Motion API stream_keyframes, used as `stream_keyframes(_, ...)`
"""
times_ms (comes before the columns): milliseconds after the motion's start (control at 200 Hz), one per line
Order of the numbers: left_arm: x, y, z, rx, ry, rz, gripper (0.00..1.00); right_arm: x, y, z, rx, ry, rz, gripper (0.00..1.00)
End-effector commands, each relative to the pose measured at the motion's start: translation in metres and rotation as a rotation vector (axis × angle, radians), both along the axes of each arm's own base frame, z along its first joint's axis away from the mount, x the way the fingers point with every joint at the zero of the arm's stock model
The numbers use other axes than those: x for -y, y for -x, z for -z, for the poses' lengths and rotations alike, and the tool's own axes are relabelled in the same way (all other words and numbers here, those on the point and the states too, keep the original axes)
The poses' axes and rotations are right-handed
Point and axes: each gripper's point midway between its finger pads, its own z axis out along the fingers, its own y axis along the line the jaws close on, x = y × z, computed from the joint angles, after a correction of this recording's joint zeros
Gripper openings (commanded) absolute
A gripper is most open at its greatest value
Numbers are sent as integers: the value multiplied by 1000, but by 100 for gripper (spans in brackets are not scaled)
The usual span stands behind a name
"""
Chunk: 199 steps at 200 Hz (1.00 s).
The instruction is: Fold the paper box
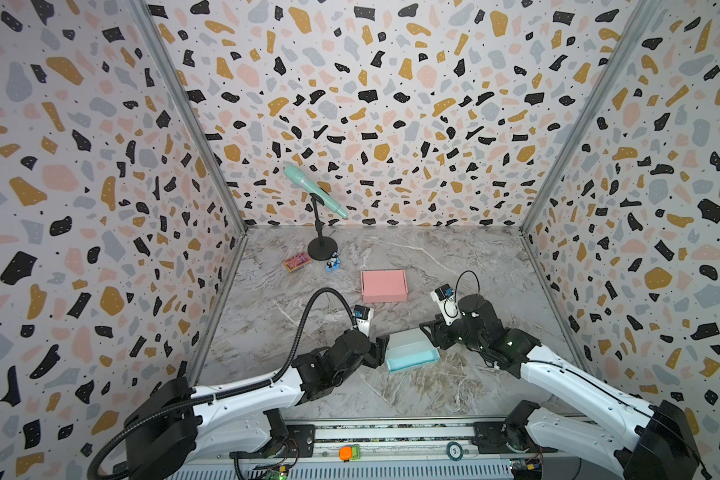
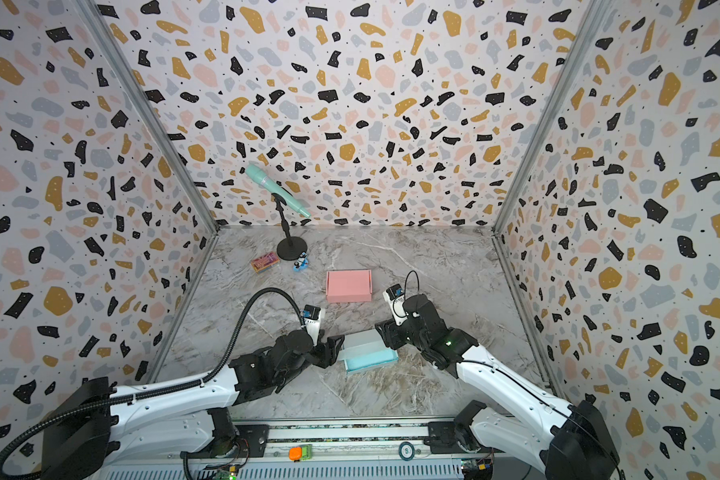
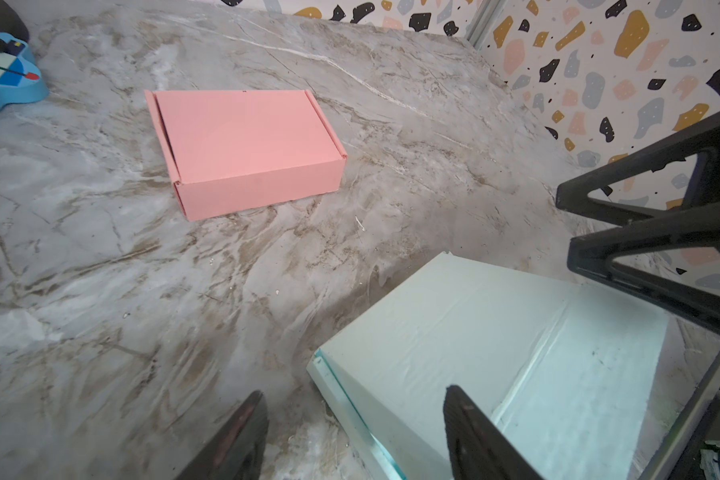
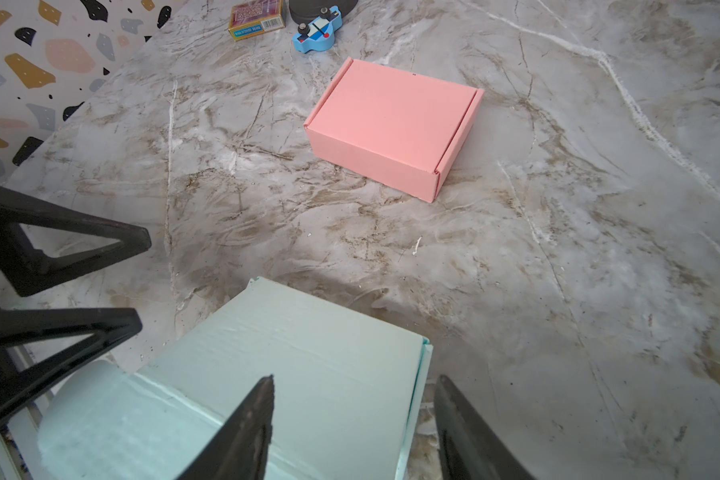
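The pale blue paper box [image 1: 410,351] [image 2: 366,353] lies near the table's front centre, its lid leaning over the tray and a strip of brighter blue inside showing at the near side. My left gripper [image 1: 381,349] [image 3: 356,415] is open and straddles the box's left edge [image 3: 341,399], one finger above the lid [image 3: 454,332] and one outside. On the other end my right gripper [image 1: 429,332] [image 4: 354,399] is open too, astride the box's right edge, one finger over the lid [image 4: 292,365]. Neither gripper pinches the paper.
A closed pink box [image 1: 384,286] [image 3: 246,149] [image 4: 391,124] sits just behind. Farther back left stand a teal microphone [image 1: 314,189] on a black stand, a small card packet [image 1: 297,262] and a blue toy [image 1: 332,264]. Patterned walls close three sides.
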Motion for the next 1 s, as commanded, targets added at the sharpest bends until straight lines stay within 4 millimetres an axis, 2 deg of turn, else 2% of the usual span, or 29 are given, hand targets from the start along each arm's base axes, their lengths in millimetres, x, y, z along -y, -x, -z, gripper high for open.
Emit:
stream_keyframes(0, 16, -6, -20, 31, 60, 29, 68, 4, 2, 6, -1, 31, 15, 62)
stream_keyframes(546, 16, 4, 10, -36, 50, 53, 68, 7, 18, 33, -43, 80, 40, 62)
stream_keyframes(611, 19, 3, 8, -27, 70, 54, 68, 6, 21, 37, -51, 85, 36, 62)
stream_keyframes(991, 9, 11, 34, -71, 55, 44, 68, 2, 34, 53, -92, 99, 29, 62)
